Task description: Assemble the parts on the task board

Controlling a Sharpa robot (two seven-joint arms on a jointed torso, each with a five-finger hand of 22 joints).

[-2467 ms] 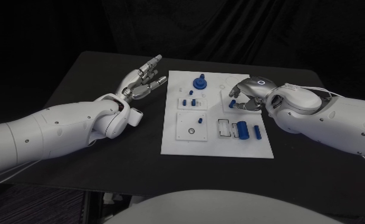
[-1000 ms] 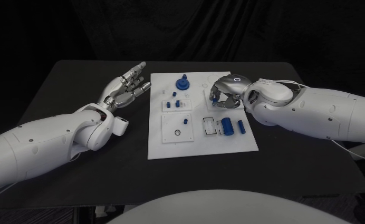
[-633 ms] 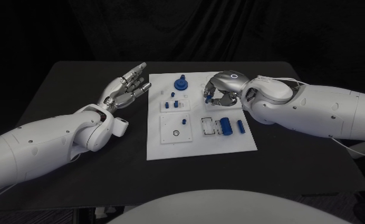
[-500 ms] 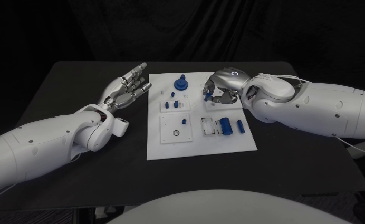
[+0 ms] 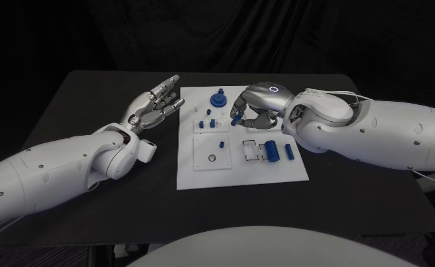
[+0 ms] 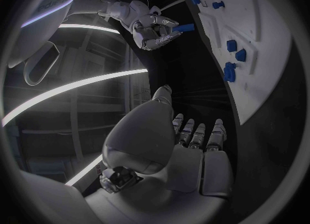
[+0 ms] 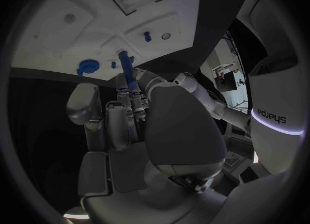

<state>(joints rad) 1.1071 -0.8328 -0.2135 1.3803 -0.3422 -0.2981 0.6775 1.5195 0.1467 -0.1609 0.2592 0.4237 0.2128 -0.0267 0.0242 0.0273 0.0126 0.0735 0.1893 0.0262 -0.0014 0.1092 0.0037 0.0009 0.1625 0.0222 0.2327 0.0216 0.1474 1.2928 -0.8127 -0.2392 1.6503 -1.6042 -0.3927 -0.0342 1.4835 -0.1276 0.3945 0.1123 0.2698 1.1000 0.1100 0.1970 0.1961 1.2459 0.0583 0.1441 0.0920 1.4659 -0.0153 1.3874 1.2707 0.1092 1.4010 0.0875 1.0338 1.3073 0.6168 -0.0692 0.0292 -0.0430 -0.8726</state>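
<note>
The task board [image 5: 237,168] in the middle of the frame is white, matt, smooth plastic. The parts [image 5: 217,99] look like blue, slightly glossy plastic. The worktop [image 5: 82,97] is black and matt. Both arms have glossy white shells; the fingers [image 5: 164,94] look like silver metal.

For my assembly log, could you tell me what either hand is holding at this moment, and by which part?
The right hand pinches a small blue peg by one end, above the task board. The left hand holds nothing, its fingers spread.
</note>
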